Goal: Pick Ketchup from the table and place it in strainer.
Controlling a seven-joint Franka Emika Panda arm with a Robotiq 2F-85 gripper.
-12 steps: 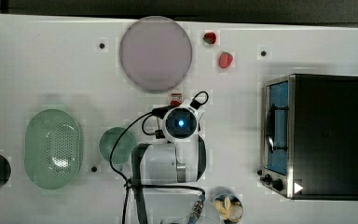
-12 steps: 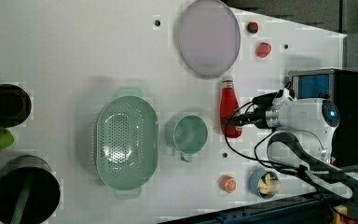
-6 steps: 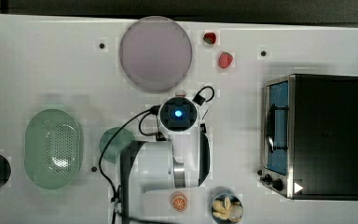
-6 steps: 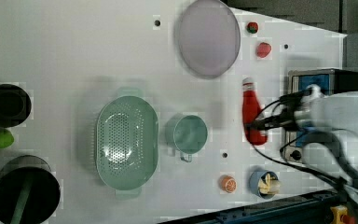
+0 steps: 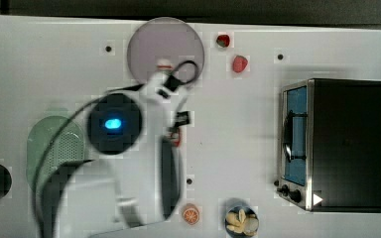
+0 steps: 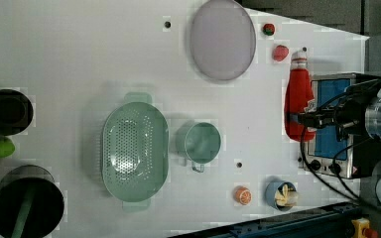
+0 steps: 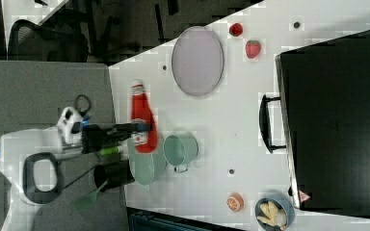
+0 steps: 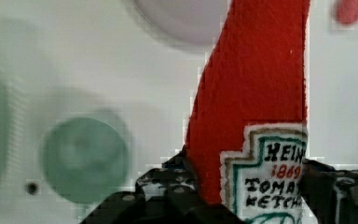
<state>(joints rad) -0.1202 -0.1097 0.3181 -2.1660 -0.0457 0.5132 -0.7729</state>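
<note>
A round grey plate (image 6: pixel 222 39), two strawberries (image 6: pixel 280 52), a green cup (image 6: pixel 202 143) and a toaster oven (image 5: pixel 333 145) sit on the white table (image 6: pixel 79 59).

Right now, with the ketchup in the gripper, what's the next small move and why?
Probably carry the ketchup across toward the strainer. The gripper is shut on the bottle, lifted off the table, while the strainer sits empty beyond the green cup.

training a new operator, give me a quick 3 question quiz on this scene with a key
1. True or false: the tool is shut on the ketchup.
2. What lies inside the strainer? A) the ketchup B) a strawberry C) nothing
3. In the left view, what stands between the strainer and the ketchup?

Key
1. True; its fingers clamp the bottle at the label.
2. C
3. The small green cup.
</note>
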